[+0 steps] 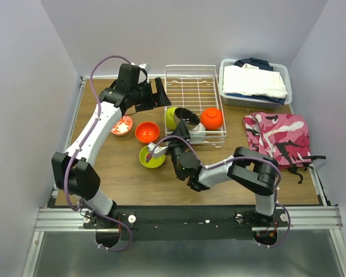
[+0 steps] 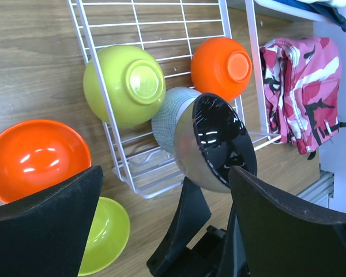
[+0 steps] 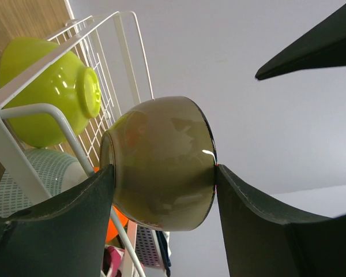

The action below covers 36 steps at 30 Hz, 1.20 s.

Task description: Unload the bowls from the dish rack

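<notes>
The white wire dish rack (image 1: 191, 86) stands at the back middle. At its near end are a lime-green bowl (image 1: 172, 117), an overturned orange bowl (image 1: 212, 118) and a pale blue bowl (image 1: 197, 134). My right gripper (image 1: 183, 129) is shut on the taupe bowl (image 1: 188, 118), which is tipped on its side at the rack's near edge. In the right wrist view the fingers clamp the taupe bowl (image 3: 161, 161) at foot and rim. My left gripper (image 1: 160, 95) is open and empty, above the rack's left side. On the table lie a patterned bowl (image 1: 121, 125), an orange bowl (image 1: 147, 132) and a lime-green bowl (image 1: 152, 156).
A grey bin of folded clothes (image 1: 255, 81) stands at the back right. A pink camouflage backpack (image 1: 277, 135) lies on the right of the table. The left wrist view shows the rack's near corner (image 2: 144, 182) and the right gripper's dark fingers (image 2: 187, 219) under the taupe bowl (image 2: 214, 144).
</notes>
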### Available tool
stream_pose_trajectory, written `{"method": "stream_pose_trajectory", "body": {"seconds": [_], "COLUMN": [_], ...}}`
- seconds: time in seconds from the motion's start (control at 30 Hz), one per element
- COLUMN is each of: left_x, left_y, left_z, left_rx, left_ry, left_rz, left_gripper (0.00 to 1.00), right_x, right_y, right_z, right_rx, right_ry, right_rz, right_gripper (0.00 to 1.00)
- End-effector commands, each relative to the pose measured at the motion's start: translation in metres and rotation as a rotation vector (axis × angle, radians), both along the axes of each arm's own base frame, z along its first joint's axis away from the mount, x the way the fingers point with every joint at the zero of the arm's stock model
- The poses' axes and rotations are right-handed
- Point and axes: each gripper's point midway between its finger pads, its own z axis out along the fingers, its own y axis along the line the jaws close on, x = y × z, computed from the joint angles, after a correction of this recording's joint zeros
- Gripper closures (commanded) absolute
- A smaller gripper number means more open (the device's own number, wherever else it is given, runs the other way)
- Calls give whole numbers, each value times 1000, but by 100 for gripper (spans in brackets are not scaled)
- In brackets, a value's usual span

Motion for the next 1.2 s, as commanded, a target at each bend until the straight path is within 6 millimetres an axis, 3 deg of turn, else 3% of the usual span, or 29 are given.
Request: {"method": "stream_pose_trajectory", "body": {"seconds": [0.0, 0.23, 0.4, 0.63, 0.77, 0.83, 0.87, 0.97, 1.07, 1.13, 1.17], "left_x": [-3, 1, 4, -10, -16, -18, -18, -19, -16, -13, -12], "left_y": [-17, -40, -47, -58, -62, -62, -63, -64, -64, -62, -61], "left_z": [-12, -37, -53, -72, -74, -71, -71, -64, -52, -41, -37], "left_rx": [-6, 20, 37, 44, 27, 20, 17, 4, -6, -8, -8], "left_ry": [83, 164, 212, 281, 298, 294, 295, 280, 238, 204, 191], "left_rz": [-28, -62, -73, -149, -177, -182, -186, -195, -189, -175, -169], "left_gripper": [1, 5, 13, 30, 53, 60, 70, 100, 100, 100, 100], "right_x": [-5, -7, -9, -8, -8, -9, -9, -8, -9, -9, -10], "right_y": [-2, 2, 3, 4, 5, 6, 6, 6, 6, 5, 5], "right_z": [-4, -18, -25, -27, -30, -31, -31, -29, -24, -18, -17], "right_rx": [22, -4, -15, -21, -24, -25, -24, -17, 2, 28, 34], "right_ry": [-13, 12, 21, 22, 24, 22, 22, 19, 13, 7, 8], "right_rz": [-8, 2, 3, 0, -3, -2, -4, -7, -13, -18, -19], "right_gripper": [80, 80, 80, 80, 79, 77, 76, 66, 54, 34, 30]}}
